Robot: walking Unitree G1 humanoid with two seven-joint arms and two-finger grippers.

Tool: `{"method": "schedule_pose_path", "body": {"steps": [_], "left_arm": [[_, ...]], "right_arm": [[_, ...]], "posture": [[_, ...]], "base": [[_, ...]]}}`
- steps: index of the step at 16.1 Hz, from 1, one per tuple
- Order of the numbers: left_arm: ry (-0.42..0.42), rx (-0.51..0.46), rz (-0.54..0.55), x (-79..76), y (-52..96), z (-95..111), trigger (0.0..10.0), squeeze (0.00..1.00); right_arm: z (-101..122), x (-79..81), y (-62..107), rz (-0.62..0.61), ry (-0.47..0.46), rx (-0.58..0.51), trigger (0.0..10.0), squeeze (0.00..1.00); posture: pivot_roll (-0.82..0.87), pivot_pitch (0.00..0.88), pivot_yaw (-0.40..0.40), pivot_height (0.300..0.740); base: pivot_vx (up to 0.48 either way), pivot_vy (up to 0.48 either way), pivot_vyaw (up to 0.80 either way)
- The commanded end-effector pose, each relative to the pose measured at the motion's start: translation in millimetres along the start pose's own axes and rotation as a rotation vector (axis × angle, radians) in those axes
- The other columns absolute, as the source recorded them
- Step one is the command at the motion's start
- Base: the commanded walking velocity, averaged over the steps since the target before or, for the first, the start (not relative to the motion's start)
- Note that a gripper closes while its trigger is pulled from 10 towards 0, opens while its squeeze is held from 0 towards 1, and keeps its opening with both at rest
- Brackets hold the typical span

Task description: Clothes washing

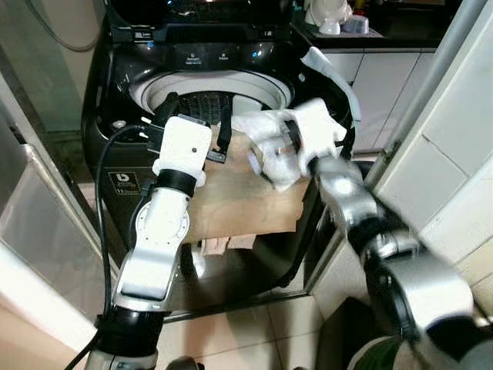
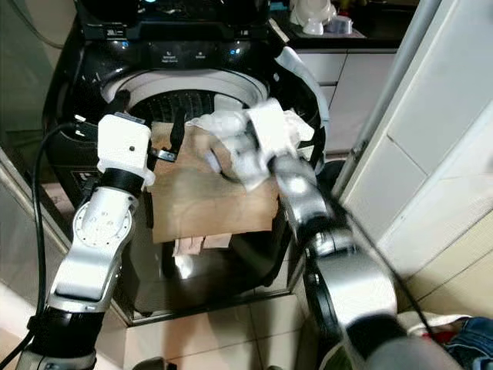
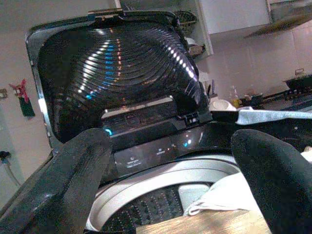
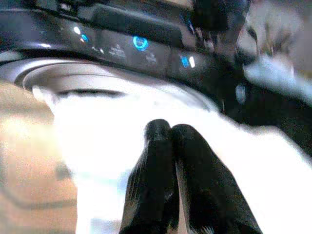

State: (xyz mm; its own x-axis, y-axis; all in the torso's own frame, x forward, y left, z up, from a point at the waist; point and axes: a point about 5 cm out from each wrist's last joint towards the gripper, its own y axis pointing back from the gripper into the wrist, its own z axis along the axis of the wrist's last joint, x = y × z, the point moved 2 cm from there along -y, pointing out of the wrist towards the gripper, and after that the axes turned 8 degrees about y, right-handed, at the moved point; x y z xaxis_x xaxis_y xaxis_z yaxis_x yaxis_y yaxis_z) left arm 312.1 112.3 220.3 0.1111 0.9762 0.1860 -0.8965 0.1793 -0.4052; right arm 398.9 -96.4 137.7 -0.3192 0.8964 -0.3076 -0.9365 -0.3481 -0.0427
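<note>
Both arms reach over the open washing machine (image 1: 115, 146): the left gripper (image 1: 199, 127) spreads its fingers above the drum rim, while the right gripper (image 4: 170, 134), fingers pressed together, hovers over white clothing (image 2: 231, 123) on a brown wooden board lying across the front edge.

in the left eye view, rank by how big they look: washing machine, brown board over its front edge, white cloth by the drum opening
1. washing machine
2. brown board
3. white cloth, partly hidden by the right arm, so its true extent is unsure
</note>
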Motion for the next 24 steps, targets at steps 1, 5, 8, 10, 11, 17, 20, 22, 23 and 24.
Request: {"method": "schedule_pose_path", "body": {"steps": [1, 5, 8, 10, 11, 17, 20, 22, 23, 24], "left_arm": [[-0.01, -0.001, 0.016, 3.1, 1.3, 3, 10.0, 0.0], [-0.012, 0.043, -0.029, 9.0, 13.1, 1, 10.0, 0.0], [-0.056, 0.18, -0.148, 13.6, 48.0, -15, 10.0, 0.0], [-0.082, 0.229, -0.195, 17.3, 66.1, -12, 10.0, 0.0], [-0.084, 0.237, -0.204, 17.2, 68.3, -11, 10.0, 0.0], [-0.074, 0.266, -0.233, 12.4, 77.3, -1, 10.0, 0.0], [-0.064, 0.279, -0.209, 10.4, 82.4, 3, 10.0, 0.0], [-0.061, 0.282, -0.197, 9.6, 84.1, 5, 10.0, 0.0], [-0.055, 0.284, -0.183, 8.2, 84.8, 5, 10.0, 0.0], [-0.053, 0.283, -0.173, 7.5, 84.0, 5, 10.0, 0.0]], "right_arm": [[3, 3.2, 1.7, 0.007, -0.037, -0.045, 10.0, 0.0], [-49, 11.4, 28.9, -0.007, -0.132, 0.126, 10.0, 0.0], [-47, 10.7, 21.3, 0.005, -0.1, 0.187, 10.0, 0.0], [-46, 11.2, 16.9, 0.005, -0.095, 0.224, 10.0, 0.0], [-46, 11.5, 16.3, 0.004, -0.098, 0.232, 10.0, 0.0], [-26, 10.7, -2.2, 0.008, 0.012, 0.275, 10.0, 0.0], [-3, -1.0, -15.1, -0.002, 0.167, 0.254, 10.0, 0.0], [9, -4.8, -20.7, -0.009, 0.202, 0.233, 10.0, 0.0], [26, -5.6, -28.6, -0.008, 0.251, 0.19, 10.0, 0.0], [45, -6.9, -35.8, -0.018, 0.281, 0.139, 10.0, 0.0]], "posture": [[0.04, 0.0, -0.063, 0.74], [0.07, 0.0, -0.032, 0.74], [0.11, 0.0, -0.033, 0.74], [0.16, 0.016, -0.042, 0.74], [0.17, 0.017, -0.043, 0.74], [0.21, 0.059, -0.057, 0.74], [0.23, 0.083, -0.085, 0.74], [0.23, 0.089, -0.093, 0.74], [0.22, 0.1, -0.108, 0.74], [0.22, 0.099, -0.111, 0.74]], "base": [[0.0, 0.0, 0.0], [0.0, 0.0, 0.0], [0.0, 0.0, 0.0], [0.0, 0.0, 0.0], [0.0, 0.0, 0.0], [0.0, 0.0, 0.0], [0.0, 0.0, 0.0], [0.0, 0.0, 0.0], [0.0, 0.0, 0.0], [0.0, 0.0, 0.0]]}}
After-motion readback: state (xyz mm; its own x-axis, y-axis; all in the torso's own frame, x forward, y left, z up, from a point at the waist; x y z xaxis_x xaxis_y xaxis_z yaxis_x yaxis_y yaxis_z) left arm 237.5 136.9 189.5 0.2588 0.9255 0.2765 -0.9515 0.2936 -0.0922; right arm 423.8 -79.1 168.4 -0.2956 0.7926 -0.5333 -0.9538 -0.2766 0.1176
